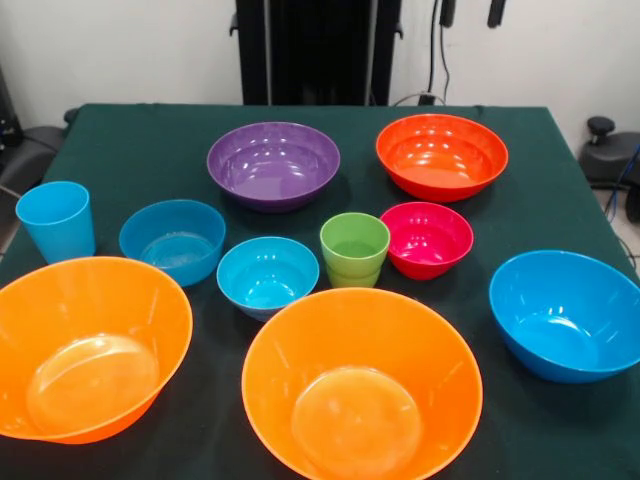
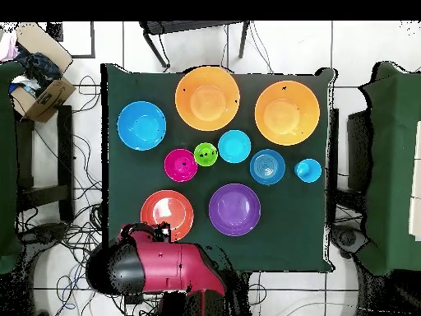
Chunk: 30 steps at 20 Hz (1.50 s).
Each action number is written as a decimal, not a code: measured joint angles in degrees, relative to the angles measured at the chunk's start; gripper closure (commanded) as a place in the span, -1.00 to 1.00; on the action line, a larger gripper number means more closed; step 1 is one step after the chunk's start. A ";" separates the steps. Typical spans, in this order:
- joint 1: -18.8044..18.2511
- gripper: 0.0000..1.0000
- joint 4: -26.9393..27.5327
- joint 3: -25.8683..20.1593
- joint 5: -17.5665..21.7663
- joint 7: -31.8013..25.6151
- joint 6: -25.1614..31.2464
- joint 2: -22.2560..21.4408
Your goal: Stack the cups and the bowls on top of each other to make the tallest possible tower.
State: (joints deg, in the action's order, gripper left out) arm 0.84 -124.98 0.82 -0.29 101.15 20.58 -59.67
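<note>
front: two orange bowls (image 1: 362,390) cut by edges | overhead: end effector (apparently under arm (image 2: 160,265)) hidden

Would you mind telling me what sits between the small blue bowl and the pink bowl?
The green cup sits between the small blue bowl and the pink bowl, clearest in the front view.

Round the lime green cup (image 1: 354,249) stand eight bowls: two orange (image 1: 361,387), three blue (image 1: 267,275), one purple (image 1: 273,164), one red-orange (image 1: 441,155), one pink-red (image 1: 426,239). Cups: two, counting the light blue (image 1: 56,220).
</note>
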 measured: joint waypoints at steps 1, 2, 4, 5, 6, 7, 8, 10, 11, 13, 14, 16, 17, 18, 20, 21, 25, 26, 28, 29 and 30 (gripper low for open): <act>-0.04 -1.00 -0.01 0.00 -0.01 0.68 -1.36 1.14; -0.06 -1.00 0.00 0.00 -0.02 1.09 -2.24 1.92; -0.17 -1.00 -0.01 -0.02 -0.02 1.79 -4.08 3.71; -0.27 -1.00 -0.02 -0.02 -0.04 2.14 -5.30 5.07; -0.34 -1.00 -0.01 -0.04 -0.05 2.25 -5.75 5.65; -0.54 -1.00 -0.01 -0.07 -0.05 2.35 -6.67 6.95; -0.63 -1.00 0.00 -0.06 -0.06 2.35 -7.04 7.49; -0.88 -1.00 0.00 -0.07 -0.06 2.35 -8.17 9.17; -1.01 -1.00 0.02 -0.04 -0.07 2.37 -8.79 10.22; -1.17 -1.00 0.02 -0.02 -0.05 2.37 -9.52 11.65; -1.24 -1.00 0.02 -0.03 0.00 2.37 -9.78 12.19; -1.45 -1.00 0.02 -0.03 0.32 2.37 -10.41 13.41; -1.56 -1.00 0.04 -0.02 0.51 2.37 -10.75 13.98; -1.75 -1.00 0.05 -0.01 0.77 2.37 -11.27 14.75; -2.14 -1.00 0.05 0.01 1.35 2.37 -12.50 16.35; -2.26 -1.00 0.05 0.05 1.53 2.37 -13.01 16.90; -2.83 -1.00 0.07 0.11 2.57 2.37 -15.51 19.84; -2.93 -1.00 0.07 0.11 2.75 2.37 -15.82 20.23; -3.31 -1.00 0.08 0.12 3.27 2.37 -16.91 21.56; -3.63 -1.00 0.09 0.16 3.65 2.37 -17.70 22.48; -3.77 -1.00 0.09 0.16 3.84 2.37 -18.03 22.86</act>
State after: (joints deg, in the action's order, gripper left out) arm -2.93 -124.89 0.98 3.55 103.52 2.55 -36.81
